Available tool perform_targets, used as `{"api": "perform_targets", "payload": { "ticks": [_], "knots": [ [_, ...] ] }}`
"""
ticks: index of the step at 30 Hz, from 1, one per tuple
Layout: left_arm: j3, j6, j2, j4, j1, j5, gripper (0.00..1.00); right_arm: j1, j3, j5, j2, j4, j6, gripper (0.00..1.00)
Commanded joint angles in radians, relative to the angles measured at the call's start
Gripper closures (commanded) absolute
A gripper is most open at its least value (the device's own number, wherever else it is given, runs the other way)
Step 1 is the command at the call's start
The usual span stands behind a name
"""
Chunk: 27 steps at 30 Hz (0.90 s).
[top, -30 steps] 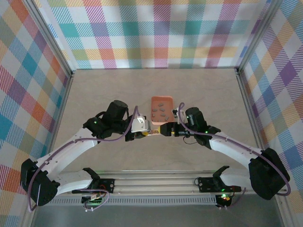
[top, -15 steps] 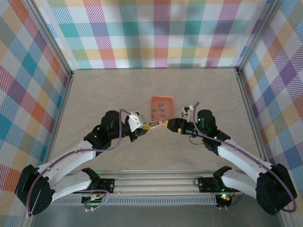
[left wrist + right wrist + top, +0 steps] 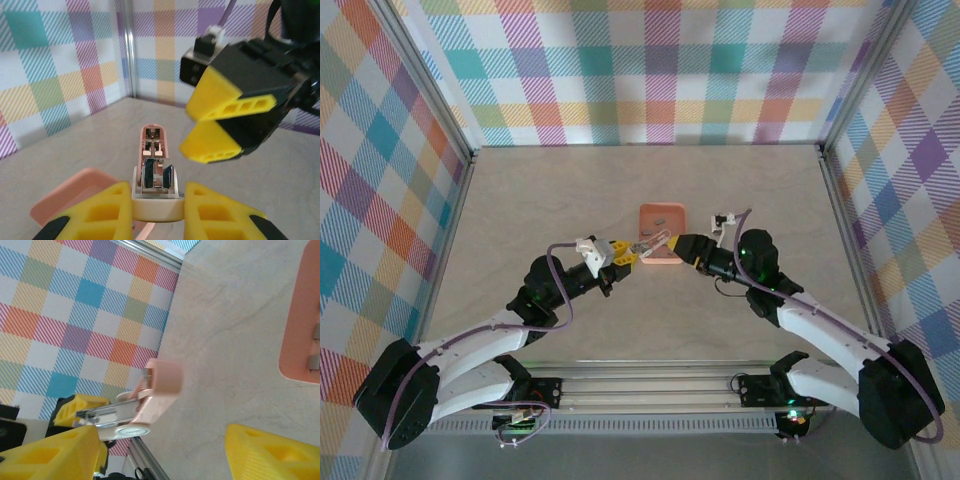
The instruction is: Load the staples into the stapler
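Over beige tabletop [image 3: 570,190], clamps the pinkish stapler [image 3: 152,150] in the left gripper [image 3: 159,202] above the orange tray [image 3: 65,197]. Holds the right gripper [image 3: 227,127] with jaws parted, near the stapler's tip.

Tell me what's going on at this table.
The left gripper holds the stapler by its rear end, fingers shut on it, next to the orange tray. The right gripper is open at the stapler's front end, with the tip just short of its fingers and not clamped. The staples lie in the tray, and none has been picked up yet.
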<state>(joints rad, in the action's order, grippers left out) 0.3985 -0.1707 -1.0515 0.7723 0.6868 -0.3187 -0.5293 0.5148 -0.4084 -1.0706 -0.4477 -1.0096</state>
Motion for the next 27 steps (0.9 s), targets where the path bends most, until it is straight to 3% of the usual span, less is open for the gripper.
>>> {"api": "perform_targets", "payload": {
  "ticks": [1, 6, 12, 18, 24, 27],
  "knots": [
    [-0.005, 0.028, -0.007, 0.136, 0.022, 0.014, 1.00, 0.002, 0.024, -0.016, -0.025, -0.133, -0.063, 0.35],
    [0.001, 0.021, -0.020, 0.143, 0.028, 0.013, 1.00, 0.002, 0.041, -0.035, -0.076, -0.235, -0.107, 0.40],
    [0.010, 0.019, -0.035, 0.152, 0.039, 0.007, 1.00, 0.002, 0.057, -0.048, -0.124, -0.308, -0.135, 0.53],
    [0.019, 0.007, -0.040, 0.148, 0.047, -0.010, 1.00, 0.002, 0.065, -0.033, -0.145, -0.293, -0.132, 0.61],
    [0.026, -0.004, -0.039, 0.128, 0.051, -0.006, 1.00, 0.002, 0.061, -0.019, -0.136, -0.273, -0.109, 0.77],
    [0.034, -0.011, -0.034, 0.087, 0.052, -0.009, 0.89, 0.005, 0.072, -0.001, -0.102, -0.173, -0.031, 0.82]
  ]
}}
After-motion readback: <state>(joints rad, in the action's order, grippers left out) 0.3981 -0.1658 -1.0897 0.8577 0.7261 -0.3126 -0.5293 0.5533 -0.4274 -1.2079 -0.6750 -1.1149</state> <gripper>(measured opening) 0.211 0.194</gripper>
